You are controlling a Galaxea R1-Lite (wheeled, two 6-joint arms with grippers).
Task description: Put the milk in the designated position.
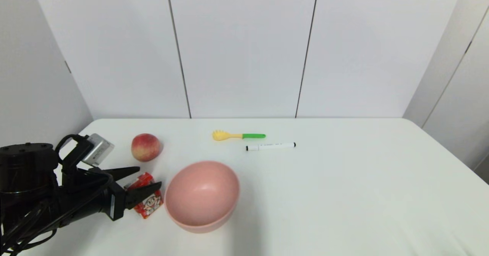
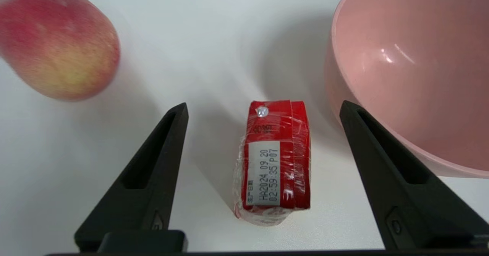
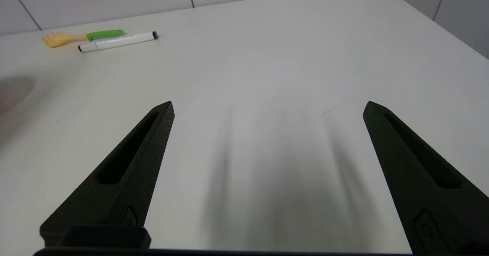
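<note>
The milk (image 1: 152,202) is a small red carton wrapped in clear film, lying on the white table between the peach and the pink bowl. In the left wrist view the milk (image 2: 276,160) shows a printed date label on its upper face. My left gripper (image 1: 149,177) is low over it and open, one finger on each side of the carton without touching it (image 2: 263,104). My right gripper (image 3: 269,103) hangs open over bare tabletop, with nothing between its fingers; it is outside the head view. No mark for the designated position shows on the table.
A red-yellow peach (image 1: 145,147) (image 2: 57,42) sits just beyond the milk. The pink bowl (image 1: 198,227) (image 2: 382,76) stands close beside one left finger. A yellow fork with a green handle (image 1: 233,135) (image 3: 76,37) and a white marker (image 1: 270,146) (image 3: 116,42) lie farther back.
</note>
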